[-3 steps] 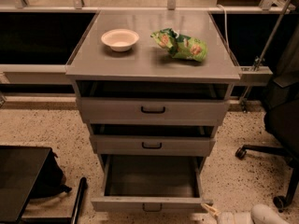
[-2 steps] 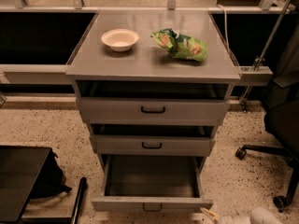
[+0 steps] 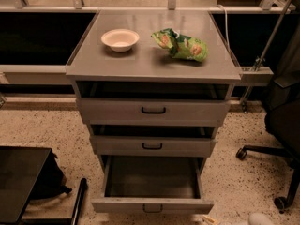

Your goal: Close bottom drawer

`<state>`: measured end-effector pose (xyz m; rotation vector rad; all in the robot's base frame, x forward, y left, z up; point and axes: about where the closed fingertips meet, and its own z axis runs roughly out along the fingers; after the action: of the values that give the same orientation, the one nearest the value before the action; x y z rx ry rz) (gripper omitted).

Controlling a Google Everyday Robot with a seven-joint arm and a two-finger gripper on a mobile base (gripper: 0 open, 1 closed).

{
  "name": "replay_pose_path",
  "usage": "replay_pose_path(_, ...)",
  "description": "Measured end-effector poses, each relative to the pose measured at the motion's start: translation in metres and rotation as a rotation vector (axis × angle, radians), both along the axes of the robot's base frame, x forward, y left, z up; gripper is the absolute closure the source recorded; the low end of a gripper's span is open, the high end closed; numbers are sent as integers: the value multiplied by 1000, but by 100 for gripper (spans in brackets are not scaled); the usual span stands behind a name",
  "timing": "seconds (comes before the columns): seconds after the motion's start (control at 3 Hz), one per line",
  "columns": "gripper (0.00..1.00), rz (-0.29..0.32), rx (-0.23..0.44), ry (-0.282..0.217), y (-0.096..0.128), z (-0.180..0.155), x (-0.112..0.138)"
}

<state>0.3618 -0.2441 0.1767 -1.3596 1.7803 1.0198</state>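
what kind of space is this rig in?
Probably an office or lab: grey drawer cabinet, wheeled office chair, speckled floor. The hand sits at the picture's bottom edge, right of the open bottom drawer.

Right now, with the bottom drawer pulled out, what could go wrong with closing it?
The gripper sits at the picture's bottom edge, below the bottom drawer's right corner, far from its centre handle: an off-centre push may skew or jam it. The middle drawer stands ajar too; the arm might bump it.
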Motion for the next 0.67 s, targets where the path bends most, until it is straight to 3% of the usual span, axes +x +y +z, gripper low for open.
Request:
replay_pose_path(0.33,0,-20,23,7,-6,-7,3)
replay_pose_path(0.67,0,-30,52,35,-5,-21,21)
